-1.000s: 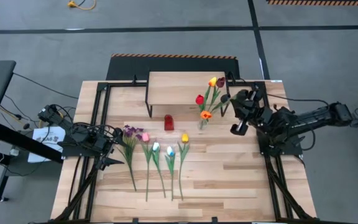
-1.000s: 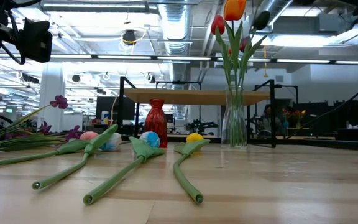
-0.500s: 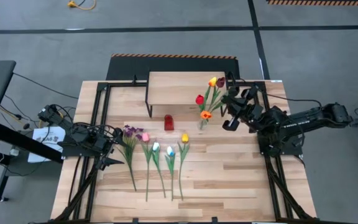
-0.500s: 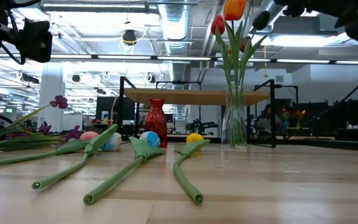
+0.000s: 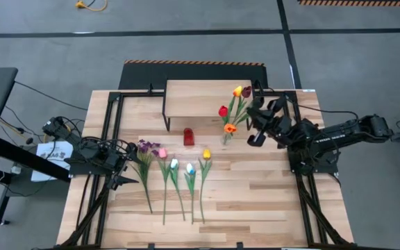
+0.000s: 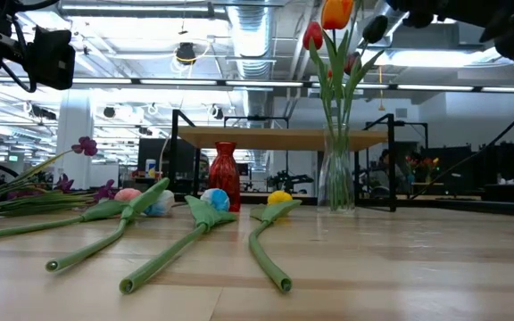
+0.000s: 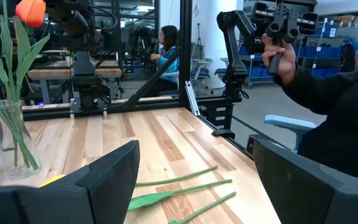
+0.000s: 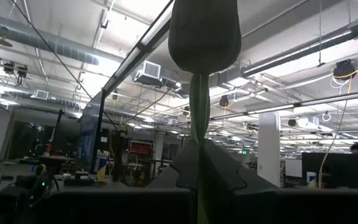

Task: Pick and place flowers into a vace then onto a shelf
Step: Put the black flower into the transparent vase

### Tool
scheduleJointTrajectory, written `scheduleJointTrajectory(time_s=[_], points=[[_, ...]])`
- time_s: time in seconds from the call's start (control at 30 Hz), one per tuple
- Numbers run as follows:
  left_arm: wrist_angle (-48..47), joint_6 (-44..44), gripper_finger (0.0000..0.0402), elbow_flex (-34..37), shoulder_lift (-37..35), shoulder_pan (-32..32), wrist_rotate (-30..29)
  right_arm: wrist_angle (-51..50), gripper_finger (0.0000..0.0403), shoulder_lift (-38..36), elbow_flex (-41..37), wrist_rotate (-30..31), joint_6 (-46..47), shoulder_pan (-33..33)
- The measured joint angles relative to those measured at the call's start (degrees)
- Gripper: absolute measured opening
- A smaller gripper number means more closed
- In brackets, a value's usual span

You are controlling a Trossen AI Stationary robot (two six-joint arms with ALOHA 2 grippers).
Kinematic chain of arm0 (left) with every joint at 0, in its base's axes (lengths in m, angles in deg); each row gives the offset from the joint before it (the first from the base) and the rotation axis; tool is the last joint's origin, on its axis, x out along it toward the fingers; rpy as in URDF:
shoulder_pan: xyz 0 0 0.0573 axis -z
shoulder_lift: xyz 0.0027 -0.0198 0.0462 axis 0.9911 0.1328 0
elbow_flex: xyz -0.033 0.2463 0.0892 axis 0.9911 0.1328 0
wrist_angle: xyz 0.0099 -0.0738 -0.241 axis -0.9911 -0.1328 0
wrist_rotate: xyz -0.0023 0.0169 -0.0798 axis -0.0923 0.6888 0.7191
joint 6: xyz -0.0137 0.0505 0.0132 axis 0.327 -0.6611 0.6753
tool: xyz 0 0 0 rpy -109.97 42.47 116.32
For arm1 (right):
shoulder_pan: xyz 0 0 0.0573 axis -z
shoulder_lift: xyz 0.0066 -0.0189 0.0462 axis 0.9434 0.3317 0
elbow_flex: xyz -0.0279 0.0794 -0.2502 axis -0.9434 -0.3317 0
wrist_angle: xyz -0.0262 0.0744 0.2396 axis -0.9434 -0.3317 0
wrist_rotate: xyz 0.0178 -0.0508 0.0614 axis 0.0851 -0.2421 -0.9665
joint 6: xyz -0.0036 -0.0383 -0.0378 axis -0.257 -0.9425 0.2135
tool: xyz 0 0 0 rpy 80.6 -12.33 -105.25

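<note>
Beside the vase (image 5: pixel 225 139), right claw (image 5: pixel 251 111) pinching maroon tulip (image 8: pixel 204 31).

Robotics lab, exposed ceiling ducts (image 6: pixel 239 36), more robot arms (image 7: pixel 235 37), hazard-taped floor (image 5: pixel 193 63)

Take glass vase (image 5: pixel 225 138) as landmark. Right gripper (image 5: pixel 251 127) sits just beside vase, fingers clamped on dark tulip stem (image 8: pixel 199 124), so that side is blocked for you. Shelf (image 5: pixel 207 97) stands just behind vase. Red vase (image 5: pixel 189 137) is near, on side away from right gripper. Loose flowers (image 5: pixel 176 170) crowd front-left. Bare planks front-right give you passage.
</note>
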Motion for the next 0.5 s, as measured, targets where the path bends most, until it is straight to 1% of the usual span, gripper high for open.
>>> scheduleJointTrajectory(time_s=[0.5], points=[[0.00, -0.02, 0.0302, 0.00, 0.00, -0.02, -0.01, -1.64, 0.0002, -0.02, 0.00, 0.44, 0.04, 0.00]])
